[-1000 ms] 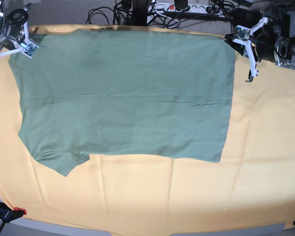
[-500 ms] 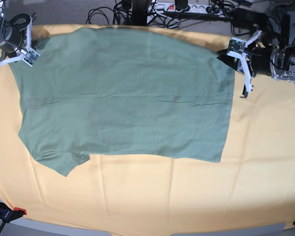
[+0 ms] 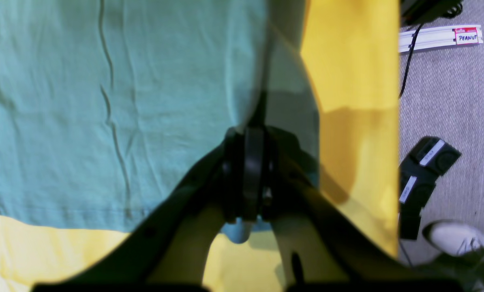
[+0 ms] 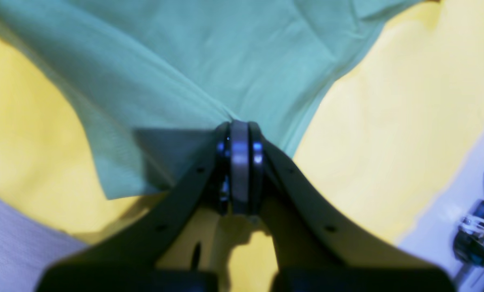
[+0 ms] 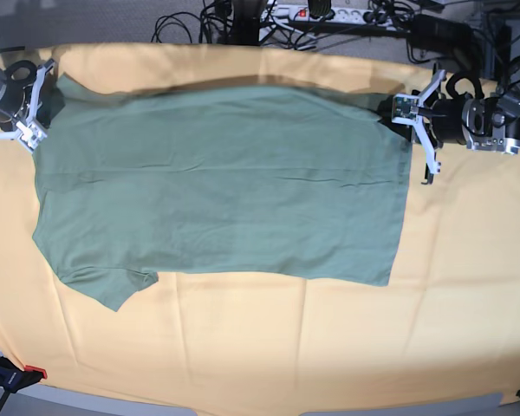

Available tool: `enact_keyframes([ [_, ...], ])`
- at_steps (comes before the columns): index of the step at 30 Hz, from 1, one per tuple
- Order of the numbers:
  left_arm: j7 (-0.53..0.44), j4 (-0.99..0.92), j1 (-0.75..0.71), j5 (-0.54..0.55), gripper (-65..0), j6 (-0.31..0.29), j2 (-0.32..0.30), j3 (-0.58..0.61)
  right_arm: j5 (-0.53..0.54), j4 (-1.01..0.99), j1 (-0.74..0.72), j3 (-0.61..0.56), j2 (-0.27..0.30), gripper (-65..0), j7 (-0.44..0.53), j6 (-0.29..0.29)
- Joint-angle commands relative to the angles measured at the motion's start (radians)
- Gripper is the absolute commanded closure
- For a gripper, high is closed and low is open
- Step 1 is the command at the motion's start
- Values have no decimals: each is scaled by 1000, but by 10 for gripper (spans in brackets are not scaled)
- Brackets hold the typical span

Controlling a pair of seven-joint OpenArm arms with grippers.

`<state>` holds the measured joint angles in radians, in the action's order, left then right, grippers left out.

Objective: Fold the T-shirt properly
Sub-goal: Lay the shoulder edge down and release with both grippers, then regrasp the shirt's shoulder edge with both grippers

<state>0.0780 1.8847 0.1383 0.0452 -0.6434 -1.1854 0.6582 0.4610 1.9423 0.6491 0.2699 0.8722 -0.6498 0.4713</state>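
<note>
Base view: large yellow-orange cloth (image 5: 269, 347) covers the table; on it lies the plain sage-green short-sleeved cotton T-shirt (image 5: 225, 191), near edge flat, far edge raised off the cloth. Left gripper (image 5: 413, 120) and right gripper (image 5: 30, 108) each have jaws pinched on a far corner of the T-shirt.

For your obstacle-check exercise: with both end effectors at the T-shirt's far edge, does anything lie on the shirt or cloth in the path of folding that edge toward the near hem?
Nothing visible does. The T-shirt is bare, and so is the yellow-orange cloth around it. The left end effector and right end effector are each shut on the shirt's far edge.
</note>
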Motion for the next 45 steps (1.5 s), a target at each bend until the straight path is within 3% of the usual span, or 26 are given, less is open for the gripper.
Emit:
enact_keyframes([
  [1, -16, 3, 12, 11, 0, 17, -14, -11, 13, -5, -22, 12, 20, 0, 12, -2],
  [8, -16, -11, 12, -91, 0, 102, -3, -11, 81, -103, -108, 11, 20, 0, 27, 30],
  [13, -16, -11, 12, -100, 0, 84, -3, -11, 93, -115, -115, 11, 13, 0, 30, 35],
  [16, -16, -11, 12, -171, 0, 104, -3, -11, 93, -115, -115, 11, -10, 0, 30, 36],
  [19, -17, -11, 12, -229, 0, 134, -3, -11, 89, -115, -115, 11, -32, 0, 38, 51],
  [24, -18, -11, 15, -232, 0, 206, -3, -11, 85, -115, -117, 11, -50, 0, 37, 49],
  [32, -53, -10, 86, -203, 0, 214, 5, -11, 86, -115, -134, 11, -50, 0, 38, 32],
  [39, -55, -11, 121, -121, 0, 184, 5, -11, 85, -115, -134, 11, -50, 0, 75, 8],
  [45, -55, -46, 123, -121, 0, 174, 20, -11, 77, -115, -134, 11, -54, 0, 75, -12],
])
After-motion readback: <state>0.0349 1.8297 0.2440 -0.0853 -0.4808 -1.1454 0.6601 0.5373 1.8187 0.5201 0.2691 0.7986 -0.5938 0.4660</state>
